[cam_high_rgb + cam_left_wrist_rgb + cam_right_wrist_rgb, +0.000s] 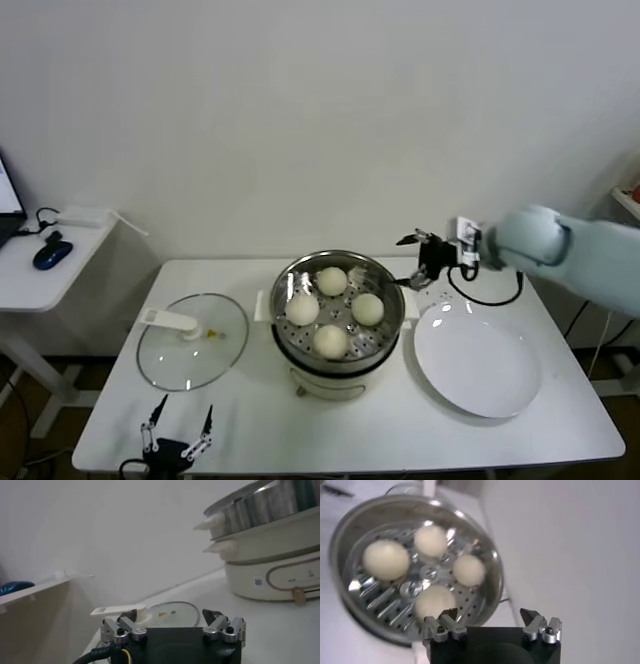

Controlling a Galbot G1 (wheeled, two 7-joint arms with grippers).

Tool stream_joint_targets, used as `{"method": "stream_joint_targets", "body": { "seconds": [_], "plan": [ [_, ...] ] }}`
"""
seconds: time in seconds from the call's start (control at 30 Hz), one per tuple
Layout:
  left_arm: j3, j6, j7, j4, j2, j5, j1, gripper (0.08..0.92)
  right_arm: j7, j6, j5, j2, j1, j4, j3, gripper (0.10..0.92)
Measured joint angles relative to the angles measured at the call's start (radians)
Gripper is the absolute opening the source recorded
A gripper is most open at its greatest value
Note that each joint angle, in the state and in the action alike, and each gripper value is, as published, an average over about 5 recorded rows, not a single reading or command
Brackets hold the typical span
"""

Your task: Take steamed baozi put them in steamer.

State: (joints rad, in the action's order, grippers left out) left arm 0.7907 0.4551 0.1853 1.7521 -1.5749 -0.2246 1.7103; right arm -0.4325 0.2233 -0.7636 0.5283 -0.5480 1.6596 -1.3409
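White wall and a white worktop (pixel 250 425) frame the scene, with the steamer (pixel 392 322) at the centre of the surface. All four steamed baozi (pixel 331 341) sit on its perforated floor in a loose ring, close together. The right gripper (pixel 422 260) hangs above the far right rim of the steamer, fingers spread apart and holding nothing; its wrist view looks down on the buns. The left gripper (pixel 180 432) is parked low at the near left edge of the worktop, fingers likewise apart and empty. A glass lid (pixel 192 342) with a white handle lies flat to the steamer's left, and a bare white plate (pixel 480 362) lies to its right.
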Motion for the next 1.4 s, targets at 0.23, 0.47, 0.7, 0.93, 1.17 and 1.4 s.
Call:
{"method": "stream_joint_targets", "body": {
  "seconds": [0.23,0.47,0.7,0.93,1.17,1.4],
  "plan": [
    [0.003,0.001,0.001,0.008,-0.002,-0.005,0.010,0.823,0.137,-0.064,0.064,-0.032,0.465,0.124,0.468,0.823],
    [-0.002,0.004,0.000,0.012,-0.003,-0.015,0.018,0.823,0.194,-0.208,0.130,0.106,0.930,0.180,0.935,0.823],
    [-0.013,0.009,-0.002,0.015,-0.005,-0.032,0.026,0.823,0.230,-0.340,0.186,0.272,1.397,0.184,1.386,0.823],
    [-0.013,0.012,-0.005,0.022,-0.004,-0.034,0.034,0.823,0.248,-0.476,0.228,0.438,1.827,0.167,1.663,0.823],
    [-0.012,0.017,-0.006,0.019,-0.003,-0.035,0.036,0.823,0.259,-0.607,0.245,0.581,2.078,0.156,1.795,0.823],
    [-0.012,0.019,-0.010,0.013,-0.006,-0.035,0.033,0.823,0.273,-0.688,0.256,0.672,2.191,0.147,1.866,0.823]
  ]
}}
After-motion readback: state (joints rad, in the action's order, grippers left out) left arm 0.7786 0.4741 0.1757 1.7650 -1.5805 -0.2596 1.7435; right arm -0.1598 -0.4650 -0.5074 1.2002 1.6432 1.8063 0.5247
